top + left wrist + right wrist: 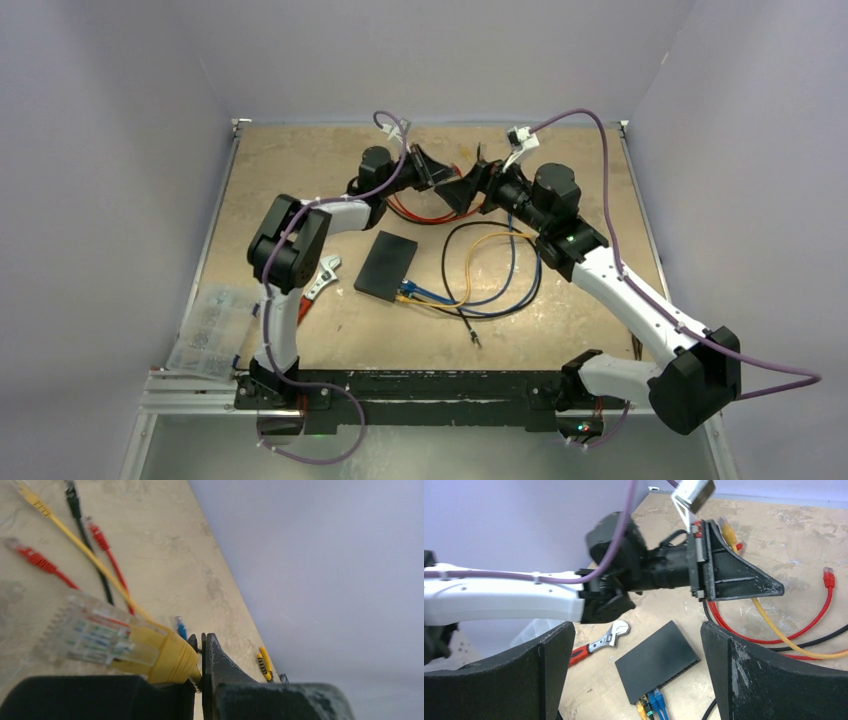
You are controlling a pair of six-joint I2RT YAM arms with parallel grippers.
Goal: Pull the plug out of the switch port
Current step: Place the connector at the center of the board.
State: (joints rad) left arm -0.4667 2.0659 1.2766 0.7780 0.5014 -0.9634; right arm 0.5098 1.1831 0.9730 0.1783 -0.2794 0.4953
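Nearest you, in the lower part of the right wrist view, your right gripper (636, 627) is spread wide with nothing between its fingers, hovering above the table (804, 525).

Below it, at the bottom centre of that view, the switch (656, 660) lies flat on the table. Along its lower edge a yellow plug and several blue ones, the seated plugs (651, 707), sit in the sockets. A wrench (599, 642) lies near the switch, to its left.

Further back, your left gripper (200, 639) is raised off the table, close to the right one. Its fingers are pressed together and pinch the yellow plug (125, 642) just behind the boot. The clear connector sticks out toward the left of the left wrist view, free of any socket.

Beyond it, at the upper left of that view, loose red cables (100, 537) and a black one lie on the table, unplugged.

So the pull itself looks done to me: one plug is out and in your grasp. I cannot tell from here which port it came from. What seems left is small: release the plug or lay it down clear of the switch. Take care that the hanging yellow cable does not drag on the switch or the seated plugs.
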